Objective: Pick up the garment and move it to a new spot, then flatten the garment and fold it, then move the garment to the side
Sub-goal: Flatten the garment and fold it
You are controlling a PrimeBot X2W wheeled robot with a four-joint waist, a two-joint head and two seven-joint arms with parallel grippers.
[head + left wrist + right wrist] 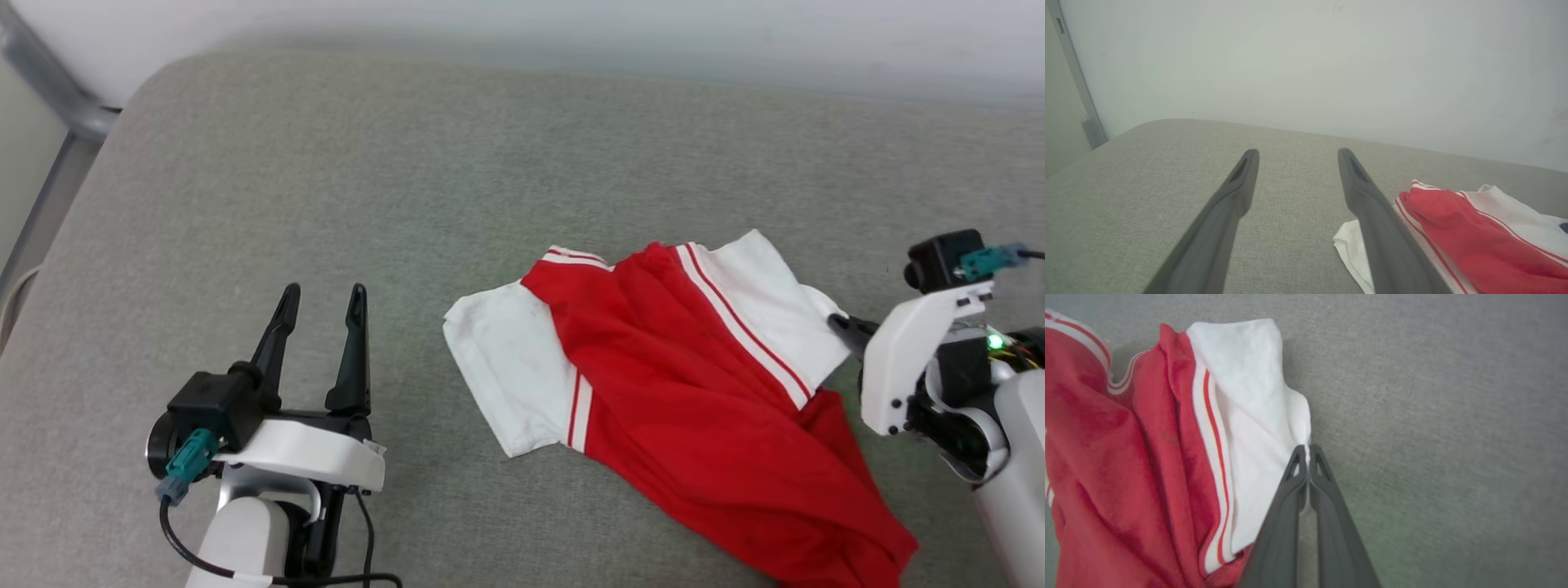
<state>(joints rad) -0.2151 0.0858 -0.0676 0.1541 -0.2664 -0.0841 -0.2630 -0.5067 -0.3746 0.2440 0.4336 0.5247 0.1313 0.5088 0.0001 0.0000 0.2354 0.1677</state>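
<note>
A: Work surface?
B: Grey woven cushion point(367, 188), rounded corner at upper left of frame.
A: Behind it?
B: Plain pale wall point(571, 24) along the top edge. Grey metal post point(57, 90) at far upper left. Light soft, even.

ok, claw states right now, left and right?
Left claw: open, holding nothing.
Right claw: closed, pinching the white sleeve edge of the garment.
</note>
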